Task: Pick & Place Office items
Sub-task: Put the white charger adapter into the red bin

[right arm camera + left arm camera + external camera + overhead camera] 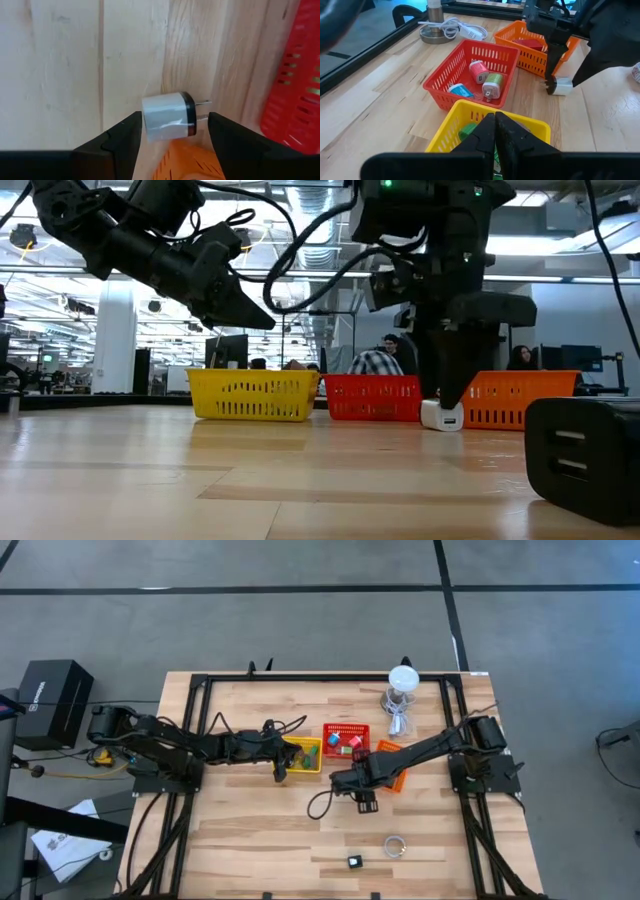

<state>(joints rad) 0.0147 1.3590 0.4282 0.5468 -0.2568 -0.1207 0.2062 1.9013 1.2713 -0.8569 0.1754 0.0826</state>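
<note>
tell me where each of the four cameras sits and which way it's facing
High view: above the table, looking straight down; both arms show, the left gripper over the yellow basket.
Low view: at table-top height, looking level across at the three baskets; both arms come down from above.
Left wrist view: on the left arm, looking past its shut fingers at the red basket.
Right wrist view: on the right arm, looking down between the right gripper's open fingers at the white charger.
Shared: the low and left wrist views also show that charger.

Three baskets [346, 739] crowd mid-bench, the right end effector [364, 802] beside the orange one [393, 762]; bare bench [240, 830] lies open on the near left, a lamp base [397, 700] blocking far right
</note>
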